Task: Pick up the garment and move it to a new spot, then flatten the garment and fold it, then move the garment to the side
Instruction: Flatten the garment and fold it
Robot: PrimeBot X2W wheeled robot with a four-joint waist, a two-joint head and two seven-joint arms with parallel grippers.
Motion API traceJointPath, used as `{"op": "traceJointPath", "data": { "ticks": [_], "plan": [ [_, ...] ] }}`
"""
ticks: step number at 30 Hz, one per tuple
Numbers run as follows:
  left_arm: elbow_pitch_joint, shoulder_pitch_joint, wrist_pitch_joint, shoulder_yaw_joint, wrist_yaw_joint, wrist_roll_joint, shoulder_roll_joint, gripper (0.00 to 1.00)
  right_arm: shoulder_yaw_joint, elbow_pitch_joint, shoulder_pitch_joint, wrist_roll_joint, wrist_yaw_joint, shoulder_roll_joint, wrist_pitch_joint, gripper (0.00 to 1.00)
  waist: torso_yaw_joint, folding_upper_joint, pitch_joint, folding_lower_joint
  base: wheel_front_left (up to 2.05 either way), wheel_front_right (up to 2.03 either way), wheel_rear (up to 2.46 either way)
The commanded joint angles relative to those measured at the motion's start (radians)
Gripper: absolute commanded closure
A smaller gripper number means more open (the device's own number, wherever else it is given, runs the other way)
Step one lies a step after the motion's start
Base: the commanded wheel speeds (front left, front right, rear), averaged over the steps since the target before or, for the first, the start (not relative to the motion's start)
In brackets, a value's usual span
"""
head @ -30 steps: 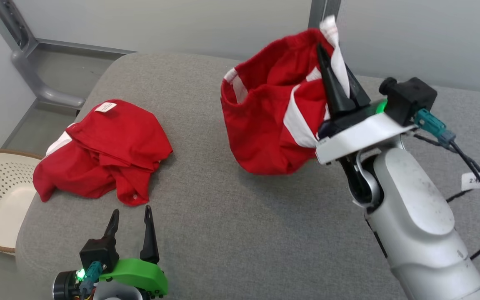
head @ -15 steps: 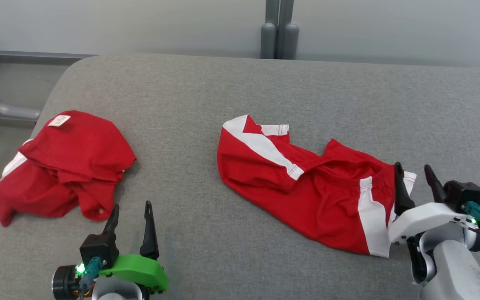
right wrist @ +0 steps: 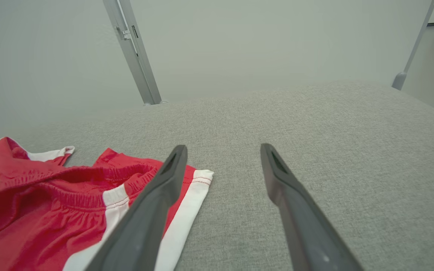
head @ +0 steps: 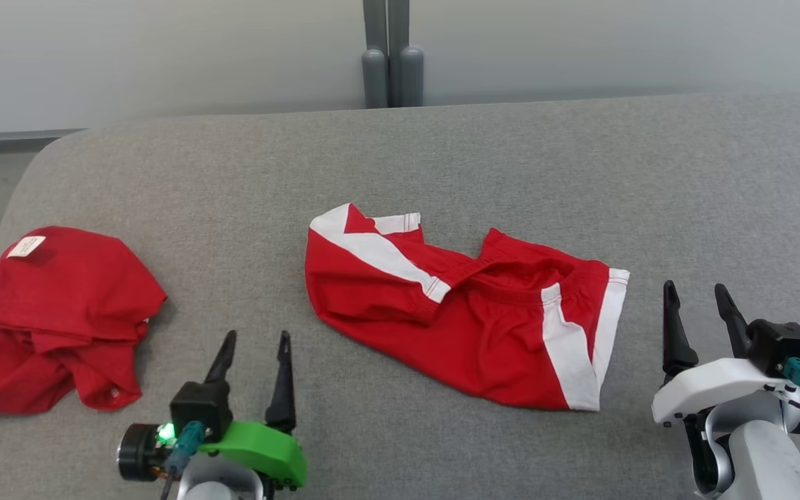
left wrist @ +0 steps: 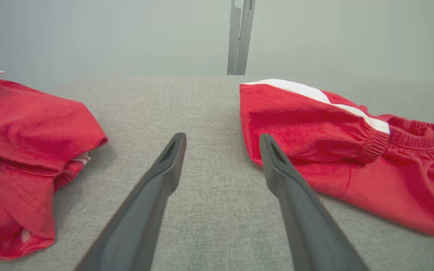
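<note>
left tool (head: 256, 335), fingers spread and empty, hovers low beside the crumpled red cloth heap (head: 53, 312) at the far left of the grey fabric tabletop (head: 233, 180). the red shorts with white side stripes (head: 455, 312) lie rumpled mid-tabletop, likely so both arms can reach to flatten them. right tool (head: 695, 286), equally spread and empty, sits just off their striped hem.

Between the left gripper (head: 255, 339) and the right gripper (head: 693, 288), the garment (head: 469, 333) is soft matt cloth, gathered with ribbed elastic at its waistband. The table (head: 442, 160) beneath wears coarse grey woven fabric. Both grippers' fingers (left wrist: 153, 203) look like smooth, matt dark plastic.
</note>
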Motion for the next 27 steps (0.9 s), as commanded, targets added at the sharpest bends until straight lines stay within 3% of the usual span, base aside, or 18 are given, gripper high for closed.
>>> {"op": "traceJointPath", "data": {
  "ticks": [1, 12, 27],
  "plan": [
    [-0.005, -0.027, 0.0, -0.023, -0.009, 0.01, 0.002, 0.0, 0.006, -0.008, 0.013, 0.013, 0.0, -0.003, -0.003, 0.0, -0.031, 0.0, -0.007, 0.0, 0.0, 0.0, 0.0],
    [0.024, -0.19, 0.0, -0.267, -0.064, -0.009, 0.004, 0.0, 0.048, -0.028, 0.004, 0.035, 0.0, -0.003, -0.003, 0.0, -0.151, 0.0, 0.04, 0.0, 0.0, 0.0, 0.0],
    [0.292, -0.492, 0.005, -0.633, -0.078, -0.206, 0.003, 0.0, 0.117, -0.04, -0.047, 0.072, 0.0, -0.003, -0.003, 0.0, -0.291, 0.0, 0.126, 0.0, 0.0, 0.0, 0.0]
  ]
}}
